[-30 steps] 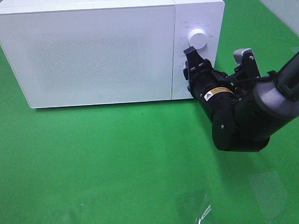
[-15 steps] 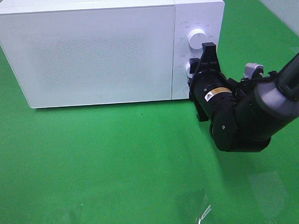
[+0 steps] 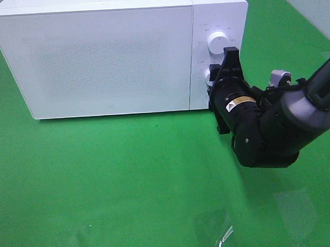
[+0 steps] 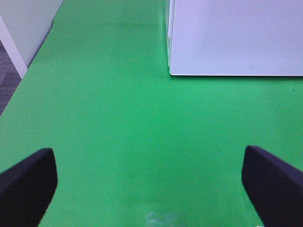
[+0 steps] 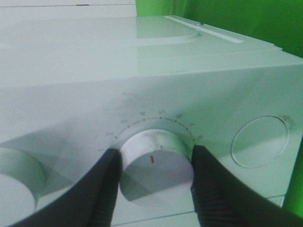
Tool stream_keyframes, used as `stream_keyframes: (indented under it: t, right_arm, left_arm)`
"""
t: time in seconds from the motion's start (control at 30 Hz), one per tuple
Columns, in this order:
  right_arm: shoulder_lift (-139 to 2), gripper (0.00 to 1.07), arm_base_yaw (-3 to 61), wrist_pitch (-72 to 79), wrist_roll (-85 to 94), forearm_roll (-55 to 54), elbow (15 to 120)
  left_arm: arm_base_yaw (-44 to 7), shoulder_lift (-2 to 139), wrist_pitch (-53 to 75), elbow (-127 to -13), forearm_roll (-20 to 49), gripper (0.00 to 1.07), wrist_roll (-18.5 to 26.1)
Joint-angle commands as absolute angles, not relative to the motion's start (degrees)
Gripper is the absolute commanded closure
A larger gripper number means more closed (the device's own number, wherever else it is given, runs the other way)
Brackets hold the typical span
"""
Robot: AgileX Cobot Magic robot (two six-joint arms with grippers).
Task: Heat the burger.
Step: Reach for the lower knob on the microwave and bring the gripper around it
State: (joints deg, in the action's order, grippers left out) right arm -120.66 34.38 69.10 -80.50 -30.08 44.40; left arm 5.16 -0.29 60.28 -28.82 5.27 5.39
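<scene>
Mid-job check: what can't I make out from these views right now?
- Burger: in no view; microwave door is shut, nothing shows through.
- Lower dial markings: right wrist view, faint, blurred; right pincer covers some.
- Left pincer: left wrist view, frame edge cuts off all but fingertips.

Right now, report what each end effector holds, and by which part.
The right end effector grips the microwave's lower dial by its round rim, a finger on either side. The left end effector stands open and holds nothing.
</scene>
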Motion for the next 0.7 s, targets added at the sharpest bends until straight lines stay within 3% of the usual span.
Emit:
stream_keyframes:
  t: [0.03,0.13,0.27,0.63,0.7]
  right_arm:
    - [-120.32,0.90,34.72,72.08,-80.84,-24.69,46.24]
    - [-120.32,0.87,34.72,72.08,-80.73,-24.98,46.24]
    - [-120.32,0.72,34.72,71.62,-79.87,-26.99,46.18]
    - [-118.95,0.57,34.72,70.13,-76.49,-30.19,44.00]
    - [-118.66,0.45,34.72,70.02,-75.52,-28.42,43.26]
  left_arm:
    - [5.16,-1.43,59.42,-28.59,5.50,0.09,5.33]
    - [5.16,-1.43,59.42,-28.59,5.50,0.09,5.33]
    - [5.16,-1.43,59.42,-28.59,5.50,0.09,5.33]
    - [5.16,-1.43,59.42,-28.59,5.50,0.09,5.33]
    - [5.16,-1.43,59.42,-28.59,5.50,0.09,5.33]
